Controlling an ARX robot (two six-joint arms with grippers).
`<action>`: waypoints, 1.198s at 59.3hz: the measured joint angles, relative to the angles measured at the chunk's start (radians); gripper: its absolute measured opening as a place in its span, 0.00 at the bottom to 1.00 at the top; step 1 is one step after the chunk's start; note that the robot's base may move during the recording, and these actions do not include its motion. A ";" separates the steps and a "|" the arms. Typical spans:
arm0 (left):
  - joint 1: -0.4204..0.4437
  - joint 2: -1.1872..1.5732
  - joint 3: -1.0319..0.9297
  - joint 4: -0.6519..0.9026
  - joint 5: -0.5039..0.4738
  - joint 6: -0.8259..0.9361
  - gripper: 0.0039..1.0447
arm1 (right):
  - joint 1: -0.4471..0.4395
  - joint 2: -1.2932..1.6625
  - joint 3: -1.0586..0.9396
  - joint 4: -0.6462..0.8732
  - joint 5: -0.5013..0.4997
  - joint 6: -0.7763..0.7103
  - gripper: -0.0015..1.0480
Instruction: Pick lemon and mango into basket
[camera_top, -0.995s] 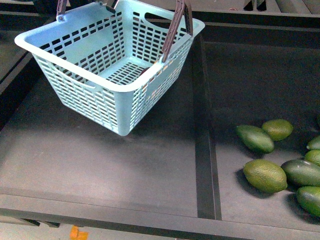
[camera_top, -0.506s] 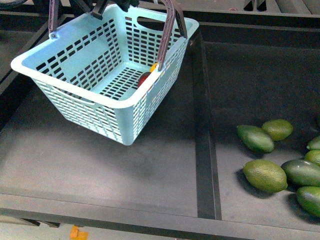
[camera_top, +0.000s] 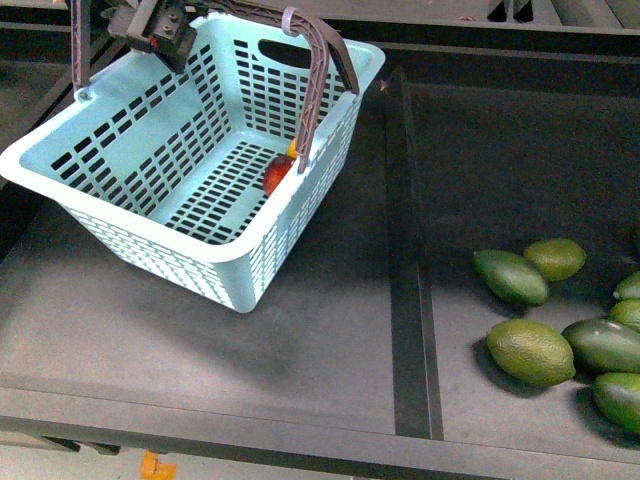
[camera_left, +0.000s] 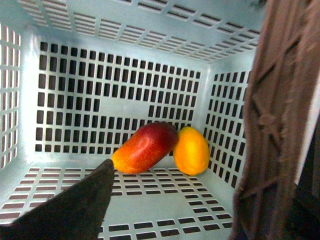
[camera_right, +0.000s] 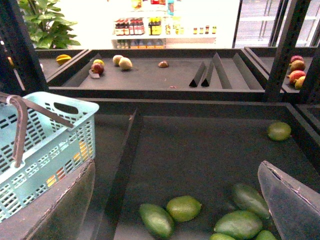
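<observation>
The aqua basket (camera_top: 150, 180) stands on the left tray. My left gripper (camera_top: 152, 30) is open by its brown handles at the top. The red-orange mango (camera_top: 277, 175) and the yellow lemon (camera_top: 292, 149) lie together on the basket floor against its right wall. In the left wrist view the mango (camera_left: 145, 147) touches the lemon (camera_left: 191, 150) by the slotted wall (camera_left: 100, 60), with a handle (camera_left: 280, 125) and one dark finger (camera_left: 75, 205) close to the camera. My right gripper (camera_right: 175, 200) is open and empty above green fruits, with the basket (camera_right: 45, 145) off to its side.
Several green mangoes (camera_top: 530, 350) lie in the right tray. A raised divider (camera_top: 405, 250) separates the two dark trays. The right wrist view shows a farther shelf with scattered fruit (camera_right: 122, 62) and black posts (camera_right: 280, 50).
The basket has swung left and lower and now stands on the tray. The mango and lemon have come into view at its right wall.
</observation>
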 joint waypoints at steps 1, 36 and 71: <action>0.000 -0.018 -0.017 0.009 -0.004 0.000 0.95 | 0.000 0.000 0.000 0.000 0.000 0.000 0.92; 0.148 -0.859 -1.679 1.940 0.155 1.570 0.03 | 0.000 0.000 0.000 0.000 0.000 0.000 0.92; 0.291 -1.291 -2.146 1.958 0.287 1.592 0.03 | 0.000 0.000 0.000 0.000 0.000 0.000 0.92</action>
